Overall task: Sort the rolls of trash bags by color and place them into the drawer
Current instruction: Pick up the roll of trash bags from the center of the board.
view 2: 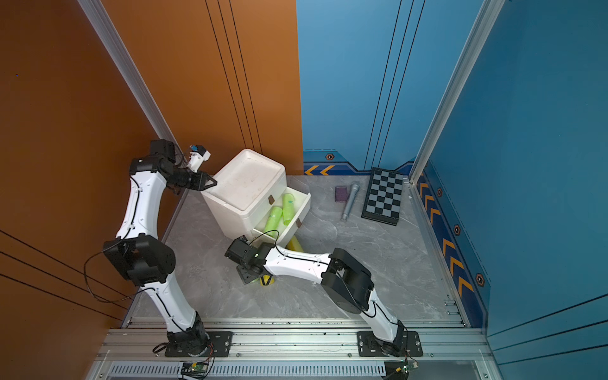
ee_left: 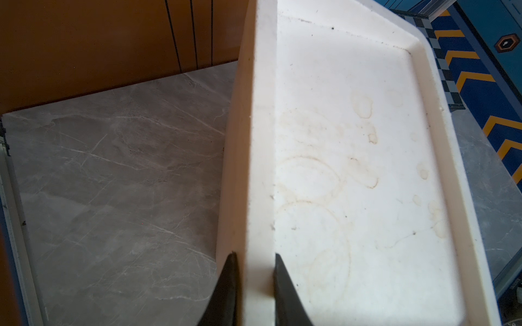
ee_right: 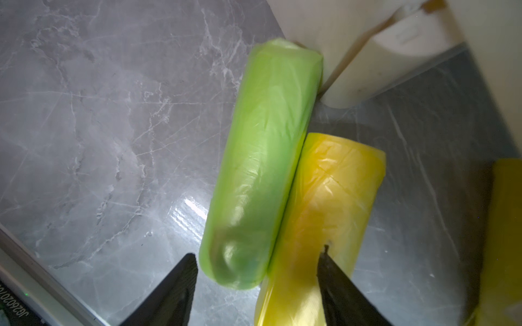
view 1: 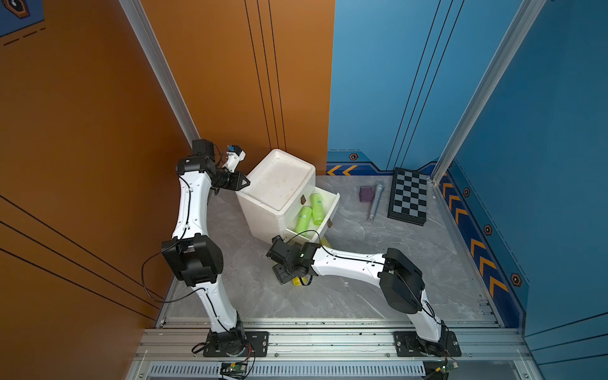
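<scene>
A white drawer unit (view 1: 279,184) stands at the back left, its drawer (view 1: 333,210) pulled out. Two green rolls of trash bags (view 1: 303,219) (view 1: 317,204) lie in the drawer, seen in both top views (view 2: 273,218). My left gripper (ee_left: 254,262) is shut on the raised rim (ee_left: 261,169) of the unit's top. My right gripper (ee_right: 258,254) hangs open just above the floor in front of the unit. One green roll (ee_right: 268,158) and one yellow roll (ee_right: 330,203) lie side by side, touching, under it. One of its fingers (ee_right: 339,282) is over the yellow roll. A second yellow roll (view 2: 294,245) lies beside the drawer front.
A purple cube (view 1: 366,194), a slim grey metal tube (view 1: 375,201) and a checkerboard (view 1: 409,197) sit at the back right on the grey marble floor (view 1: 394,263). Orange and blue walls close in on three sides. An aluminium rail (view 1: 329,339) carries both arm bases.
</scene>
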You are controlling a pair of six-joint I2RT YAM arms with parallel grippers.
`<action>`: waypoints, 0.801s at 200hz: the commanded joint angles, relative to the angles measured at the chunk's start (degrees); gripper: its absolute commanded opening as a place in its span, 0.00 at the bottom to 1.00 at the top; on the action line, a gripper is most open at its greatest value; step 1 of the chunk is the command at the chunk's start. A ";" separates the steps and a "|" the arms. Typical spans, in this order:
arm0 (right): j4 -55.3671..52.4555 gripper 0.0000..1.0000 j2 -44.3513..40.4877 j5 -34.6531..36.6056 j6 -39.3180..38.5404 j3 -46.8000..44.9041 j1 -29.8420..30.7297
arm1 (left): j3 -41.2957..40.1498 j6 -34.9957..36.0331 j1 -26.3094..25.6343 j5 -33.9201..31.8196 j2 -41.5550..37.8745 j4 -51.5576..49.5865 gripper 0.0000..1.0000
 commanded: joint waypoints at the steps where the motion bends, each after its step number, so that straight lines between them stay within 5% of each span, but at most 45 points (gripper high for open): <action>1: 1.39 0.70 1.82 2.18 -1.26 1.91 0.06 | 1.75 -6.38 1.24 8.53 -3.70 -0.80 0.00; 160: 2.22 0.68 7.94 1.48 -1.13 3.83 -0.51 | 2.34 -6.64 1.33 9.45 -2.60 -0.79 0.00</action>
